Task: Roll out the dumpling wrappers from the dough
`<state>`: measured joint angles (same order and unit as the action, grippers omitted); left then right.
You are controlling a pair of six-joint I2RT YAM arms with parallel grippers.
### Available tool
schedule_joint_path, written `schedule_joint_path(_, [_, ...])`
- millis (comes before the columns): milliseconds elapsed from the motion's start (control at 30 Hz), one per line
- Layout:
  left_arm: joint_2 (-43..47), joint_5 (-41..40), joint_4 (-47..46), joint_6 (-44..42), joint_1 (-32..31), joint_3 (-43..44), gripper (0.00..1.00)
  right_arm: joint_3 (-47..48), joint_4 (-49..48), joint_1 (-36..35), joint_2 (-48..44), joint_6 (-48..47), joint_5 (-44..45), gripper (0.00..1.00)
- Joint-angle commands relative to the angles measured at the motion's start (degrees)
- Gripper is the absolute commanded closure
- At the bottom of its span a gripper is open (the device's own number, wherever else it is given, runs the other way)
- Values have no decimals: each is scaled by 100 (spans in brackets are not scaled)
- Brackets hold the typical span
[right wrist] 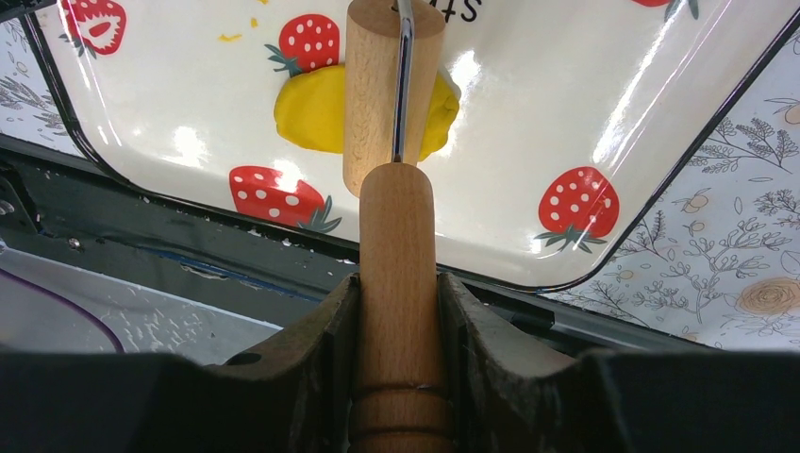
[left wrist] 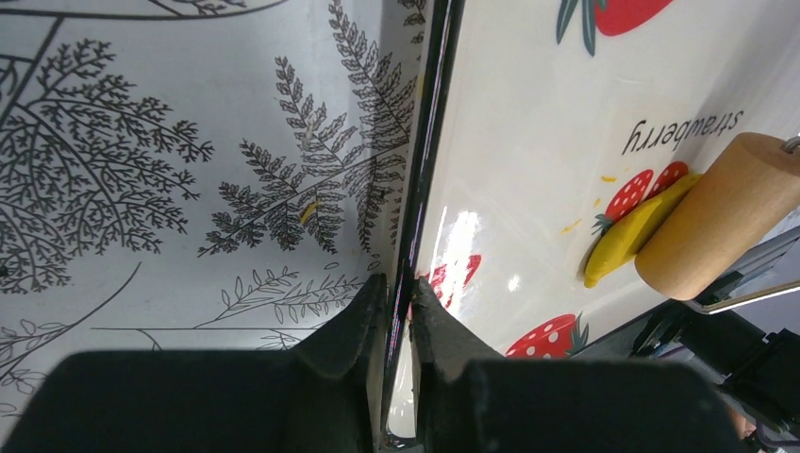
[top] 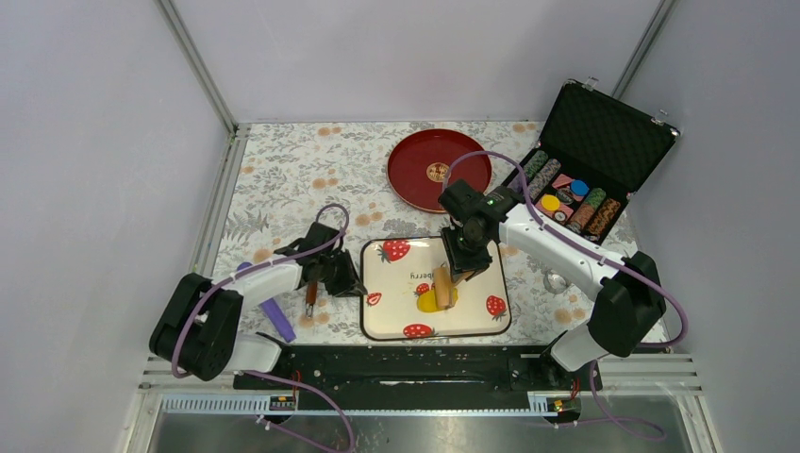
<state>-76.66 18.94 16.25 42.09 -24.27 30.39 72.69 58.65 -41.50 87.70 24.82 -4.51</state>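
The dough (top: 429,301) is a flattened yellow patch on the strawberry-print tray (top: 472,326), near its front. A wooden roller (top: 442,283) lies across the dough (right wrist: 307,111). My right gripper (right wrist: 398,283) is shut on the roller's wooden handle (right wrist: 396,226), and the drum (right wrist: 370,85) rests on the dough's right part. My left gripper (left wrist: 398,288) is shut on the tray's dark left rim (left wrist: 425,160), one finger on each side. From there the dough (left wrist: 623,243) shows beneath the roller (left wrist: 722,217). No dumpling wrappers are in view.
A red plate (top: 439,170) lies behind the tray. An open case of poker chips (top: 575,189) stands at the back right. A purple tool (top: 276,319) and a brown-handled tool (top: 310,296) lie left of the tray. A metal ring (top: 557,280) sits to its right.
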Motion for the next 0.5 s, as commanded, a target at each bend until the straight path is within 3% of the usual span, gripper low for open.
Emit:
schedule_joint_path(0, [-342, -1423, 721, 10, 70, 131, 100, -120, 931, 138, 97, -218, 1064, 100])
schedule_joint_path(467, [-86, -1835, 867, 112, 133, 198, 100, 39, 949, 107, 4, -413, 812, 100])
